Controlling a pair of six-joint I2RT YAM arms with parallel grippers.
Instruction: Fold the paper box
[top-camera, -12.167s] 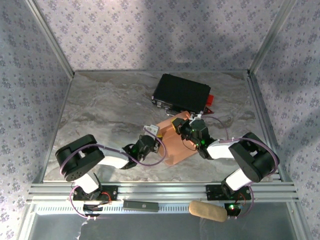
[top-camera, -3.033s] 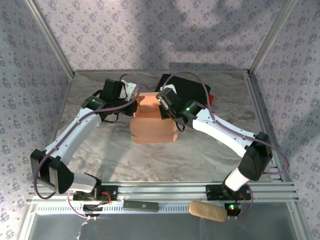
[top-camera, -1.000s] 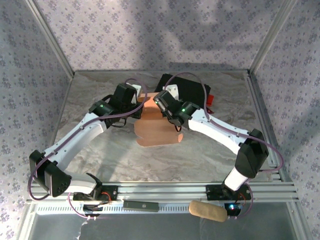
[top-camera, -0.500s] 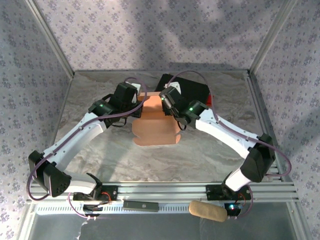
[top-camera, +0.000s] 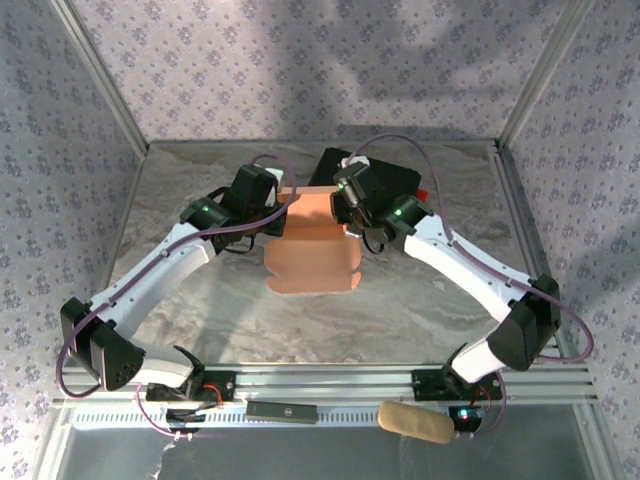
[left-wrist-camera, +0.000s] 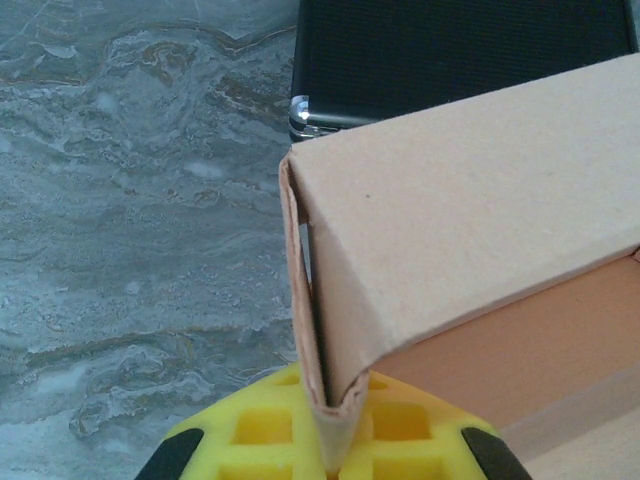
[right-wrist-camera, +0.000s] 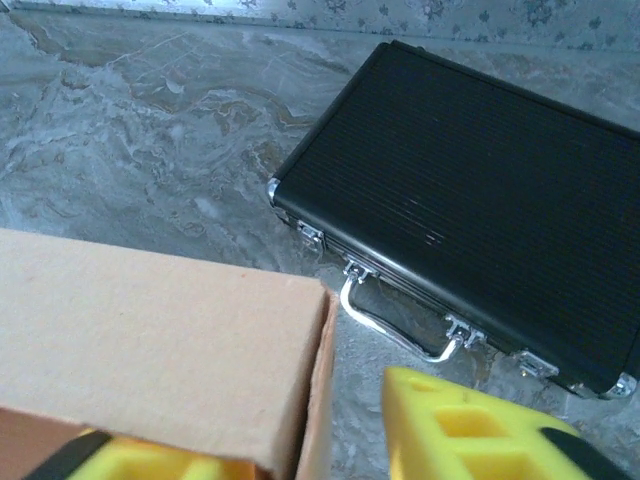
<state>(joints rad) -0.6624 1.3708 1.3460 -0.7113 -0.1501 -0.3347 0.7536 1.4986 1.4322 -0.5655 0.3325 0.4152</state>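
Observation:
The salmon-pink paper box (top-camera: 312, 255) is held half-formed above the middle of the table, its back part raised and its front flaps lying flat. My left gripper (top-camera: 282, 206) is shut on the box's left side. In the left wrist view the doubled cardboard edge (left-wrist-camera: 318, 330) runs down between the yellow pads of that gripper (left-wrist-camera: 338, 440). My right gripper (top-camera: 350, 216) is at the box's right end. In the right wrist view it (right-wrist-camera: 300, 455) is open, one yellow finger (right-wrist-camera: 130, 462) behind the box panel (right-wrist-camera: 150, 330) and the other finger (right-wrist-camera: 470, 430) clear of it.
A black hard case (top-camera: 385, 178) lies just behind the box, its metal handle (right-wrist-camera: 395, 325) facing the box. A tan roll (top-camera: 415, 422) and a black bar (top-camera: 283, 409) sit on the front rail. Enclosure walls stand on three sides.
My right gripper has opened and let go of the box's right end, and has risen and shifted slightly back. The left gripper has closed on the box's left side and risen.

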